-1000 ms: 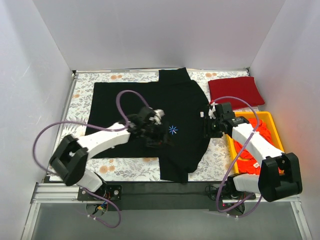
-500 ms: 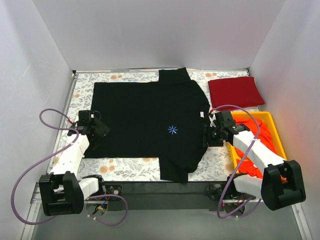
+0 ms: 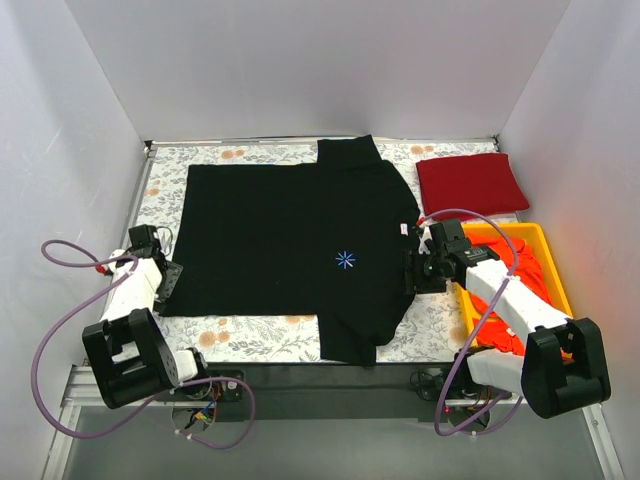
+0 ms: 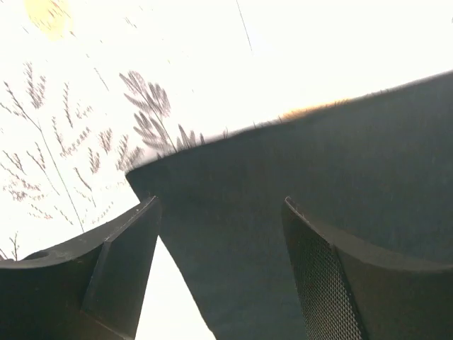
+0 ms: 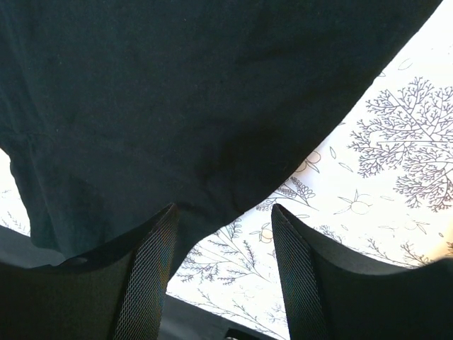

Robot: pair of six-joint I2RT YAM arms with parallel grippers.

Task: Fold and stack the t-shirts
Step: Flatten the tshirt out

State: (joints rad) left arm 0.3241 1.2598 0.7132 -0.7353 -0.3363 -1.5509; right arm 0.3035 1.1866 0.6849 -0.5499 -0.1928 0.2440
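Observation:
A black t-shirt (image 3: 290, 240) with a small blue asterisk logo (image 3: 345, 260) lies flat on the floral table cover (image 3: 440, 310). My left gripper (image 3: 165, 283) is open at the shirt's lower left corner; in the left wrist view its fingers (image 4: 333, 283) straddle the black corner (image 4: 233, 234). My right gripper (image 3: 412, 272) is open at the shirt's right edge; in the right wrist view the black hem (image 5: 184, 127) lies between the jaws. A folded dark red t-shirt (image 3: 470, 182) lies at the back right. Orange-red t-shirts (image 3: 520, 275) fill the yellow bin.
The yellow bin (image 3: 548, 262) stands at the right edge, beside my right arm. White walls enclose the table on three sides. A metal rail (image 3: 300, 375) runs along the near edge. Purple cables loop off both arms.
My left arm swept from the shirt's middle back to its lower left corner. My right gripper shifted slightly down along the shirt's right edge.

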